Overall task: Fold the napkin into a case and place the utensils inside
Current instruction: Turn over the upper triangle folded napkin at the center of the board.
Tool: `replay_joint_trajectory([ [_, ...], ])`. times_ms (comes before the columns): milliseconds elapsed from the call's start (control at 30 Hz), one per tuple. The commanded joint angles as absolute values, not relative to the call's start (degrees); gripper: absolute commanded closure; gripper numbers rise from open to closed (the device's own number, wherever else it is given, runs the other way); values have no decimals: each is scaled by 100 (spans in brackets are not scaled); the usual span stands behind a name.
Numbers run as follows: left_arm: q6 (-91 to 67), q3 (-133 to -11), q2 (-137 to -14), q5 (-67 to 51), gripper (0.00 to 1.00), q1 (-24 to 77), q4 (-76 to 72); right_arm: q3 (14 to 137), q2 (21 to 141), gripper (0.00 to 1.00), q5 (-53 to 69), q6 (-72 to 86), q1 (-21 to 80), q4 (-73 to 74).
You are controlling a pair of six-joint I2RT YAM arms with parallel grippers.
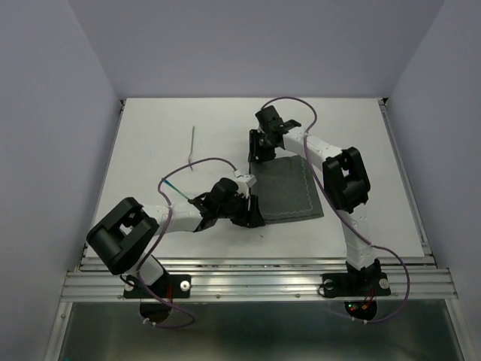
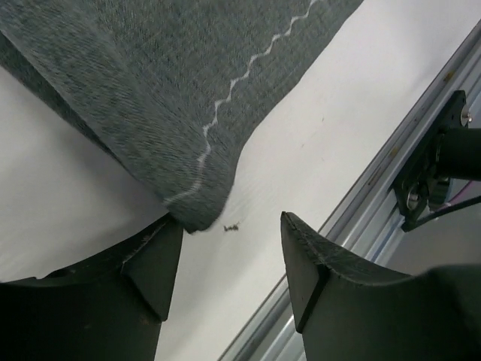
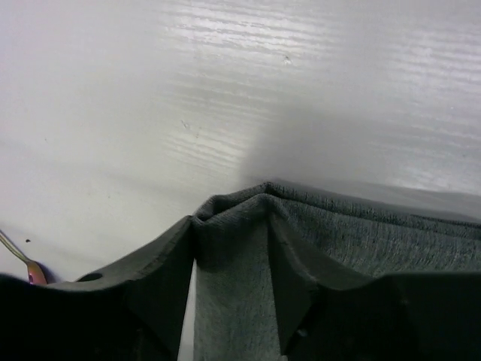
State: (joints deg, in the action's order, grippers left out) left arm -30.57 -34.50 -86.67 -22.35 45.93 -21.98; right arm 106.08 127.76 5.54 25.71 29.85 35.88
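The dark grey napkin (image 1: 289,188) lies folded on the white table, right of centre. My right gripper (image 1: 259,154) is at its far-left corner; in the right wrist view the fingers (image 3: 169,256) are opening, the bunched napkin corner (image 3: 237,218) loose between them. My left gripper (image 1: 252,212) is at the near-left corner, open and empty; the napkin corner (image 2: 197,214) touches the tip of its left finger (image 2: 154,256). The slim grey utensil (image 1: 193,143) lies far left of the napkin. The spoon's teal handle (image 1: 171,186) shows beside my left arm, its bowl hidden.
A thin utensil end with a reddish bit (image 3: 30,269) shows at the lower left edge of the right wrist view. The table's metal front rail (image 2: 376,180) runs close beside the left gripper. Purple cables loop over both arms.
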Motion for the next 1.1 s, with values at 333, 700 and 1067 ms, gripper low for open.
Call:
replay_joint_trajectory([
  [333, -2874, -4218, -6663, -1407, 29, 4623, -309, 10442, 11664, 45, 370, 2443, 3042, 3023],
  [700, -2777, -5526, -7416, -1354, 41, 4166, -308, 8738, 10337, 55, 255, 2637, 1820, 2743],
  [1067, -3454, -4739, -8279, -2276, 95, 4175, -912, 6654, 9255, 85, 668, 2716, 1767, 2461],
])
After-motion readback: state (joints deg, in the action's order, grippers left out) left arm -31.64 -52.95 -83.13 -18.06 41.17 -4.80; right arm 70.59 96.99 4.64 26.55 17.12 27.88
